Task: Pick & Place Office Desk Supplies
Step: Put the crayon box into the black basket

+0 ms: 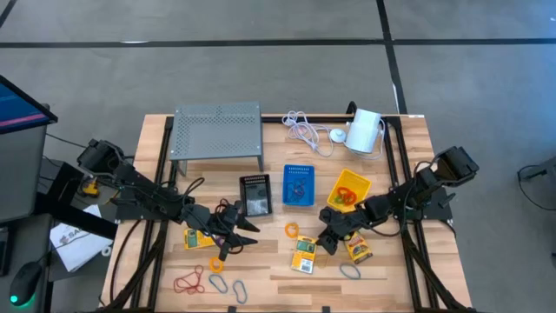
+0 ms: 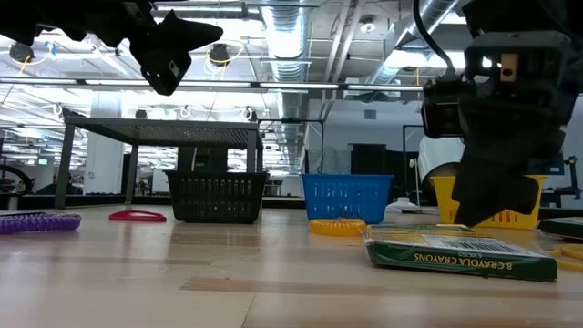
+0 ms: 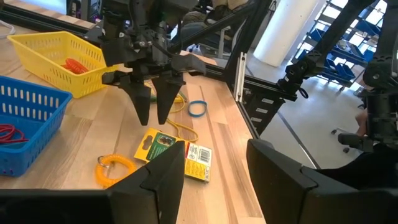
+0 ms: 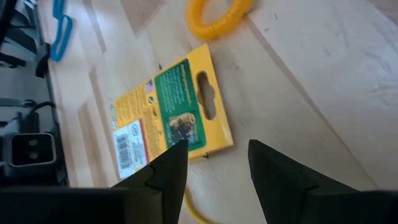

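Observation:
A yellow-and-green crayon packet (image 1: 304, 254) lies flat on the table near the front; it also shows in the right wrist view (image 4: 171, 118) and the low view (image 2: 460, 255). My right gripper (image 1: 328, 239) is open and points down just above the packet's right end, touching nothing; its two fingers (image 3: 143, 109) show in the left wrist view. My left gripper (image 1: 239, 228) is open and empty, raised above the table left of centre. A second packet (image 1: 358, 249) and a third (image 1: 198, 239) lie flat. Black (image 1: 255, 195), blue (image 1: 299, 185) and yellow (image 1: 348, 190) bins stand mid-table.
An orange coil loop (image 1: 292, 229) lies beside the packet. Orange (image 1: 215, 263), red (image 1: 188, 282) and blue (image 1: 349, 271) loops lie near the front edge. A grey perforated stand (image 1: 217, 130), a white cable (image 1: 304, 130) and a white cylinder (image 1: 365, 130) sit at the back.

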